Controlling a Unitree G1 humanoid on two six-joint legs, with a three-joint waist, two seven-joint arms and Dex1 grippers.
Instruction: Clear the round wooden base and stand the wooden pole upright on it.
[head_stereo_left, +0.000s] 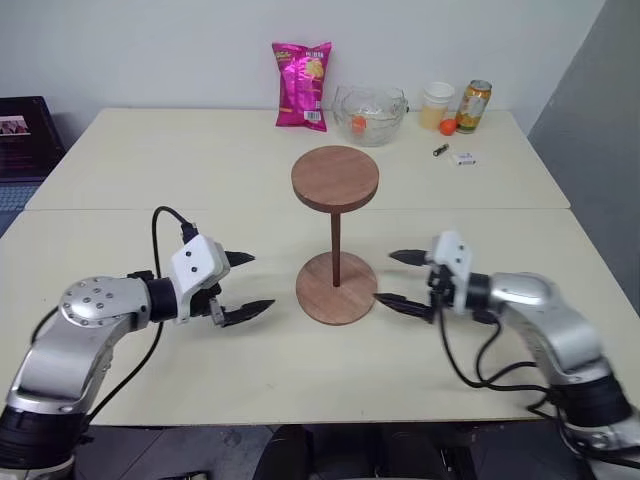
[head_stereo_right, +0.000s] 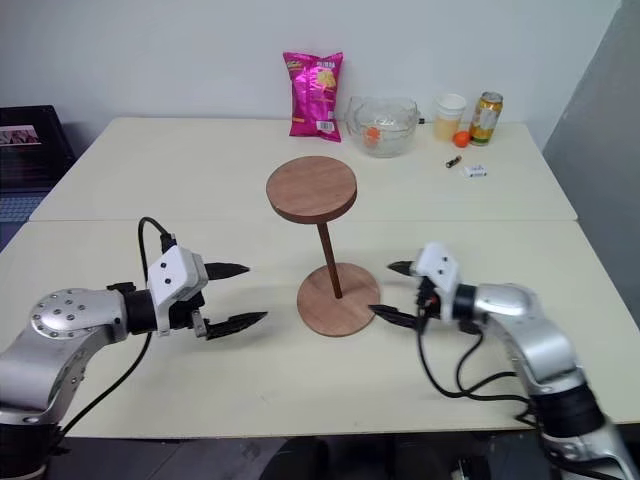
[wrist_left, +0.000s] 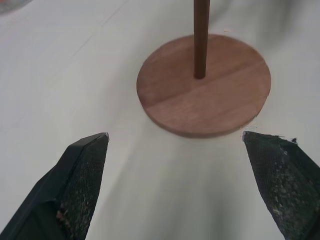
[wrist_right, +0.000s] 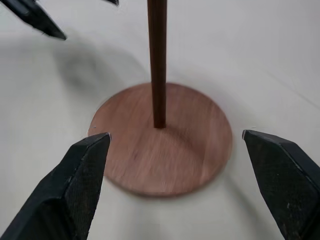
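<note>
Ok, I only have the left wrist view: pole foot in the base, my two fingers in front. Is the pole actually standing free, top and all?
Observer: Yes. The pole stands upright in the base, its top disc level, nothing touching it.
Operator: Where's the right gripper?
Observer: The right gripper is just right of the base, open; its lower finger is close by the base rim.
Operator: And the left one, from above?
Observer: The left gripper is open, off to the base's left, with bare table between.
</note>
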